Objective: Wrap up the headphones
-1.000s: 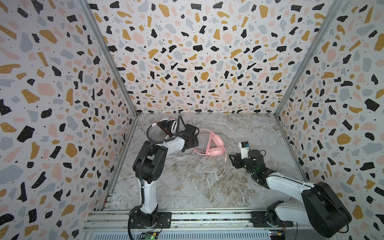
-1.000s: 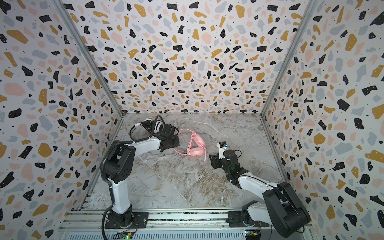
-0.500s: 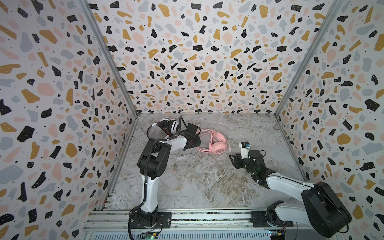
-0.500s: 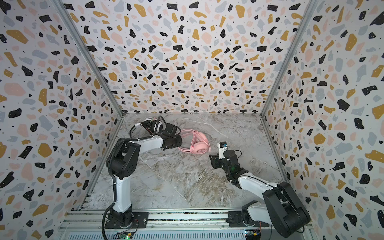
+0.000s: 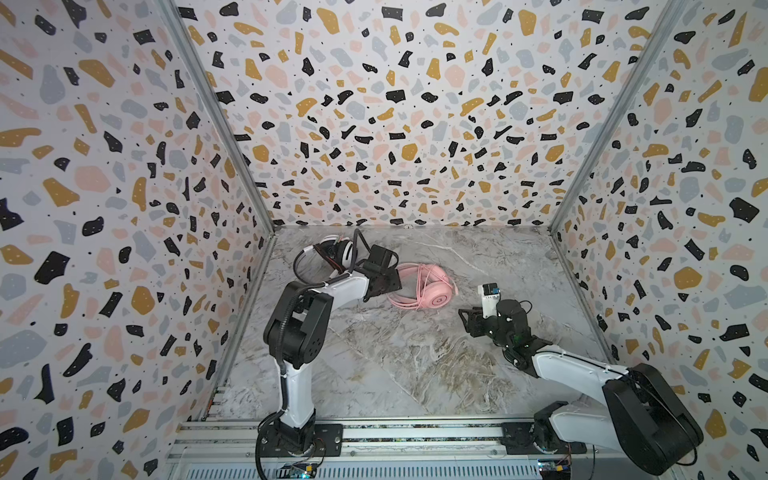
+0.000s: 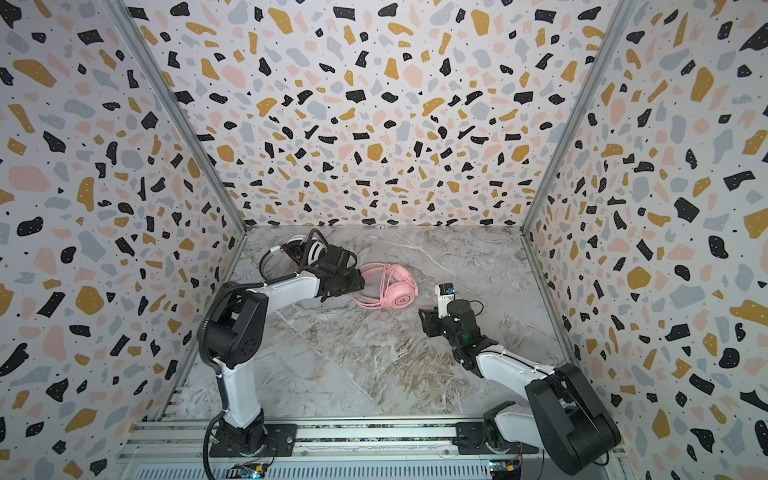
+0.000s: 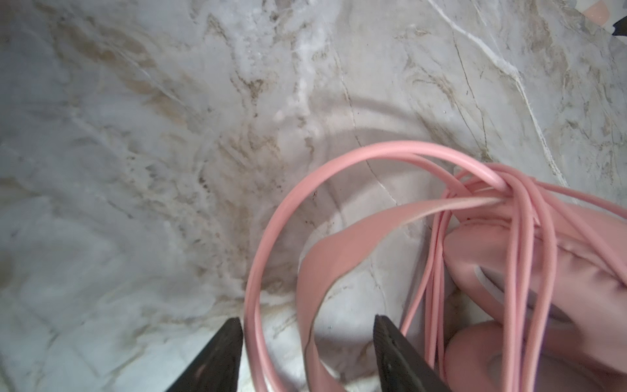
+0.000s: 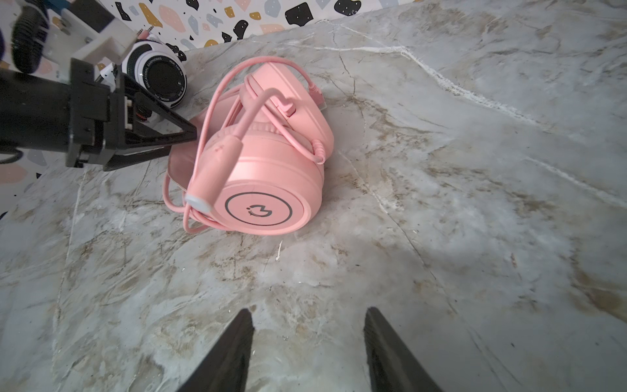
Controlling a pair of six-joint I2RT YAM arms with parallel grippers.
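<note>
Marble-patterned tabletop (image 5: 395,374) fills the foreground. Nearest, the right arm (image 5: 573,365) stretches low across it, the right gripper (image 8: 308,315) parted and empty, facing the pink headset (image 5: 432,286) lying mid-table with its cable (image 7: 524,258) wound around it. Beyond, the left arm (image 5: 340,289) folds forward, the left gripper (image 7: 307,322) spread astride the headband (image 7: 325,258), seemingly not touching it. Farthest back lies the white striped headset (image 5: 338,251).

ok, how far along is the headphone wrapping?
Done, apparently: pink headset lies on the table with its pink cable wound round the earcups. In hand: nothing; left gripper is open astride its headband, right gripper open and empty. Left: white headset at the back, black headband showing.
</note>
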